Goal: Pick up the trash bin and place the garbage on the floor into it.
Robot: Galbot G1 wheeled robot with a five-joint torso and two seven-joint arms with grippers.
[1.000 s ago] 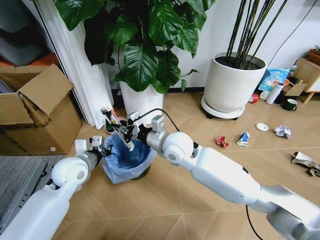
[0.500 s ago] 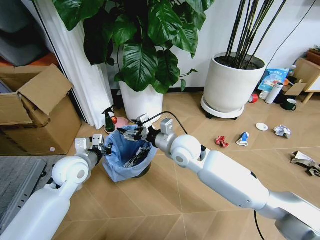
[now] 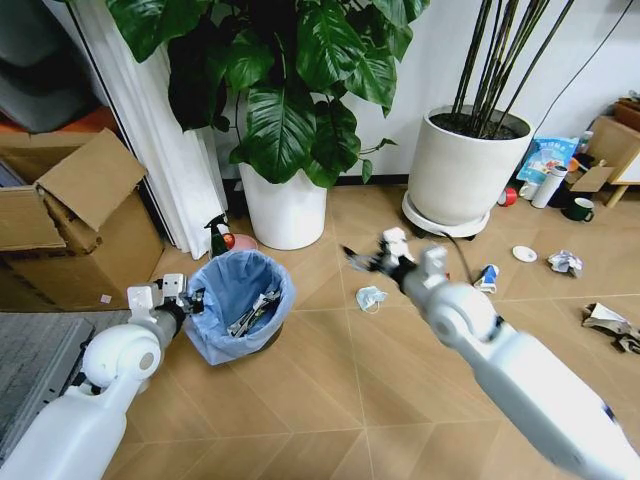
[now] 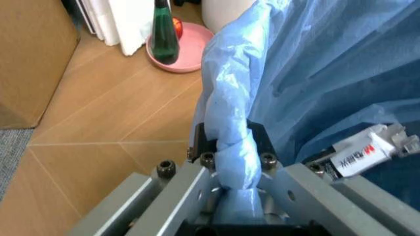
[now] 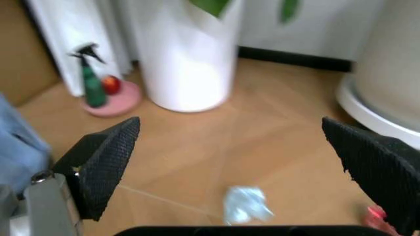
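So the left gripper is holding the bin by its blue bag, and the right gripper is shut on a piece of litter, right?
Not quite: the right gripper is open and empty, as the right wrist view shows. The left gripper does hold the trash bin by its blue bag.

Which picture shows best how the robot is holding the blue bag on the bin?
The left wrist view: the left pincer is shut on a bunched fold of the blue bag up close. The head view shows the whole trash bin with that pincer at its rim. The right wrist view catches just a blue edge.

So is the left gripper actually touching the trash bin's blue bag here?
Touching. The left wrist view shows the left gripper shut on a bunched fold of the trash bin's blue bag at the rim.
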